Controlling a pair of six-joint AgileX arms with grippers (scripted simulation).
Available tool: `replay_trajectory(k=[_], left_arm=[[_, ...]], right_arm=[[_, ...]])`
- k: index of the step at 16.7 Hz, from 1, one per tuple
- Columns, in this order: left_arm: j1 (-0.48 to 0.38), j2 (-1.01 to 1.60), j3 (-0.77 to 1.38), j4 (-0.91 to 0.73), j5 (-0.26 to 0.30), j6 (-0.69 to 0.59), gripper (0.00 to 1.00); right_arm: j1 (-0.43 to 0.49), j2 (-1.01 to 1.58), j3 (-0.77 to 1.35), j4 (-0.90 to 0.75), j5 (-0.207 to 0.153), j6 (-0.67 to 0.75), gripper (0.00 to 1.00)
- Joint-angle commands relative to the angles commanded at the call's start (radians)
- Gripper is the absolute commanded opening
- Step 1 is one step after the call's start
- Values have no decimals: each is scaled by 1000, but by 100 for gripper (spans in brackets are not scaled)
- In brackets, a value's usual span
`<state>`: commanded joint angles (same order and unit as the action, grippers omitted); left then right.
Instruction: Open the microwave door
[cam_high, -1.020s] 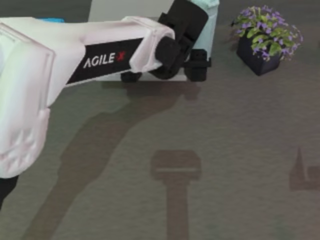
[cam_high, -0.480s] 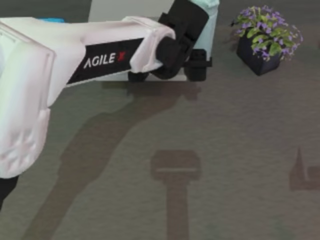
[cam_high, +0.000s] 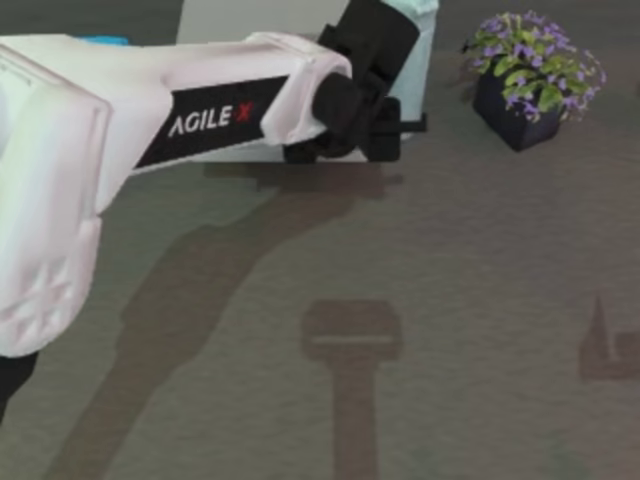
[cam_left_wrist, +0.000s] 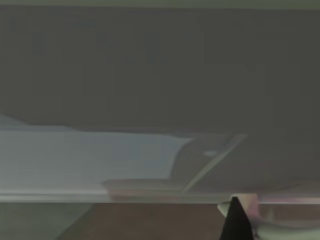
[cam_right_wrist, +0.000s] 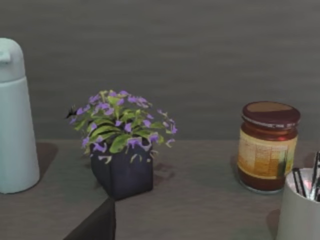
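Microwave (cam_high: 250, 30) sits at the tabletop's far edge, our left gripper (cam_high: 385, 135) is right at its front (can't tell its grip), so we'd swing the door along its hinge arc, not straight back.

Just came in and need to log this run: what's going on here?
The left arm reaches across to the microwave at the table's far edge, its gripper at the front, where the door would be. From above the door itself is hidden. The right arm is out of the top view, its camera facing a flower pot, bottle and jar.
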<state>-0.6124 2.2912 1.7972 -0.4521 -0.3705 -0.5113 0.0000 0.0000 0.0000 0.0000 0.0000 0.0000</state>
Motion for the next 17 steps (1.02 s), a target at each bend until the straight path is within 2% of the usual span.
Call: replay_trajectory(k=[7,8,9,17], left_arm=[[0,0,0,0,0,0,0],[-38,-25,-50,-8,13,-3,0],[-37,-26,-54,-7,12,-3,0],[-34,-89,-148,47,-21,-30,0]], right_arm=[[0,0,0,0,0,0,100],[0,0,0,0,0,0,100],[0,0,0,0,0,0,100],[0,0,0,0,0,0,100]])
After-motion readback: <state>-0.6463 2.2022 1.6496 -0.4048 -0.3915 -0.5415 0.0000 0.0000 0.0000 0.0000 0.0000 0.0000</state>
